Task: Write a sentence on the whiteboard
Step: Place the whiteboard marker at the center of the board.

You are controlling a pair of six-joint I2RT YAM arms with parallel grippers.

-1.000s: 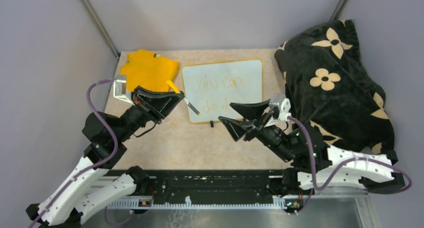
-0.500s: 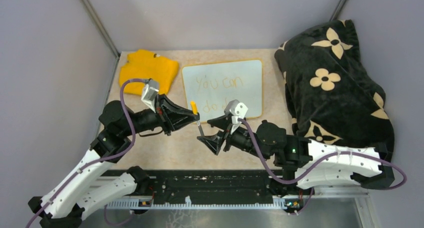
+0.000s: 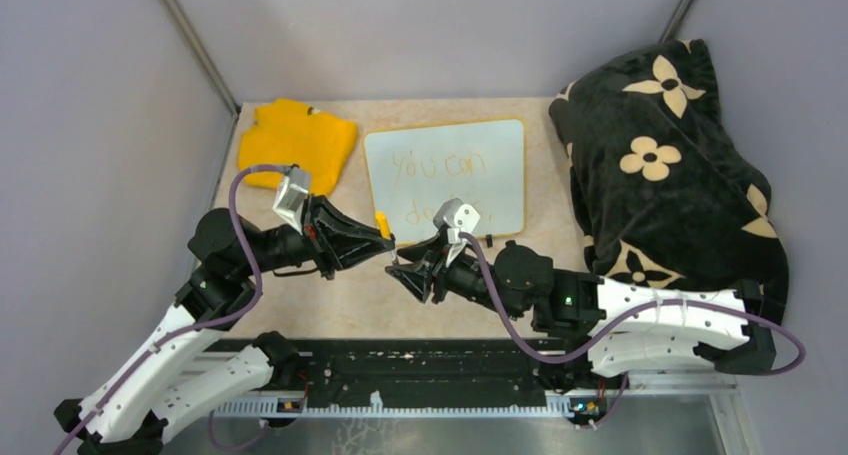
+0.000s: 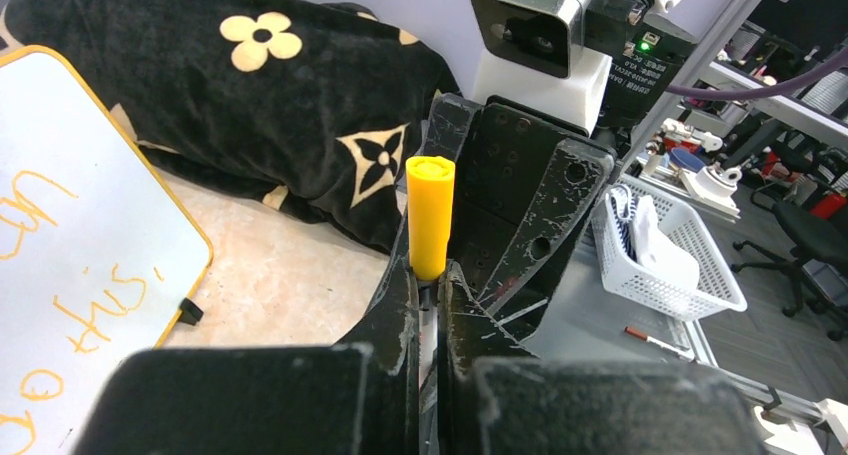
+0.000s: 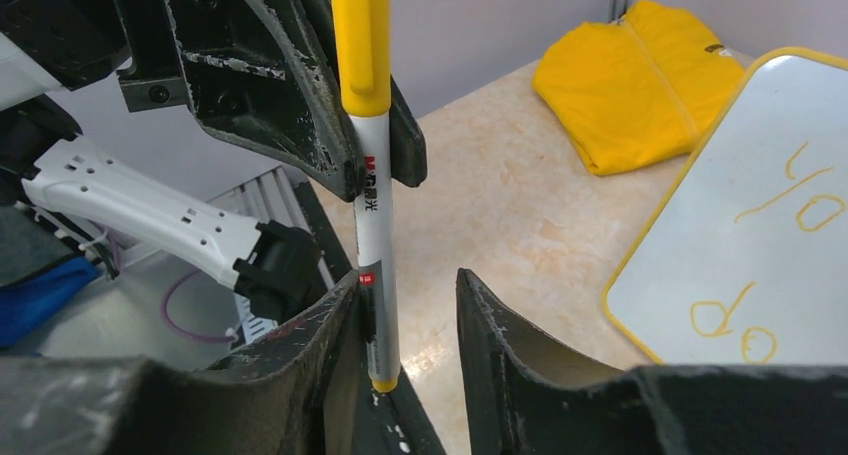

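The whiteboard [image 3: 470, 145] lies flat at the back centre. The sentence [image 3: 438, 165] reads "you can" with "do" below; my right wrist hides the rest there. "this" shows in the left wrist view [image 4: 97, 310]. My left gripper [image 3: 386, 241] is shut on a white marker with a yellow cap [image 3: 383, 221], held upright above the table in front of the board. In the left wrist view [image 4: 428, 275] the cap [image 4: 430, 215] stands out of the closed fingers. My right gripper [image 3: 402, 272] is open; the marker's lower end [image 5: 378, 315] sits between its fingers [image 5: 408, 293], against one of them.
A yellow cloth [image 3: 297, 140] lies left of the board. A black pillow with cream flowers [image 3: 670, 155] fills the right side. Grey walls enclose the table on three sides. A white basket [image 4: 665, 260] stands beyond the table's near edge.
My left gripper has lowered the marker and swung it toward the near centre. My right gripper has moved left and now has its open fingers around the marker's lower end.
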